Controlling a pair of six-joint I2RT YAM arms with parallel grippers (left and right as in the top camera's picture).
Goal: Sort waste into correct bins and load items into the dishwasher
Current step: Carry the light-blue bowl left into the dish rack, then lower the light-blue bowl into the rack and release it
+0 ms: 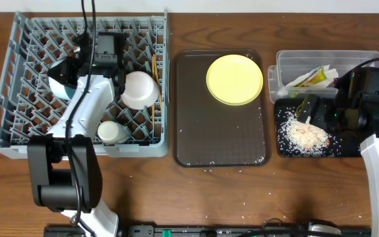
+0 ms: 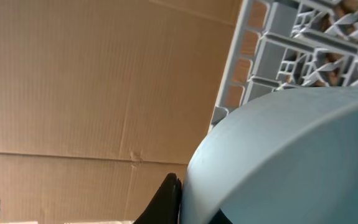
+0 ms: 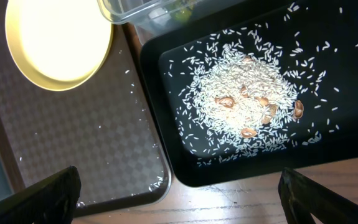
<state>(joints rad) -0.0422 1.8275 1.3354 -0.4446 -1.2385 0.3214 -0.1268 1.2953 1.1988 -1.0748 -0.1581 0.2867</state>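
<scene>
My left gripper [image 1: 67, 74] is shut on the rim of the light blue bowl [image 1: 59, 89] and holds it tilted over the left side of the grey dishwasher rack [image 1: 18, 131]. In the left wrist view the bowl [image 2: 278, 155] fills the lower right, with one black finger [image 2: 168, 198] against its rim. A white bowl [image 1: 140, 90], a white cup [image 1: 112, 131] and chopsticks [image 1: 155, 71] sit in the rack. The yellow plate [image 1: 234, 79] lies on the brown tray [image 1: 215, 131]. My right gripper [image 1: 308, 108] hangs open above the black tray [image 1: 347, 148] with the rice pile [image 3: 247, 106].
The clear tub [image 1: 288, 62] behind the black tray holds a green-and-orange wrapper [image 1: 316, 78] and white paper. Loose rice grains dot the brown tray [image 3: 91, 137] and the table in front of it. A cardboard wall [image 2: 73, 93] stands beyond the rack's edge [image 2: 272, 56].
</scene>
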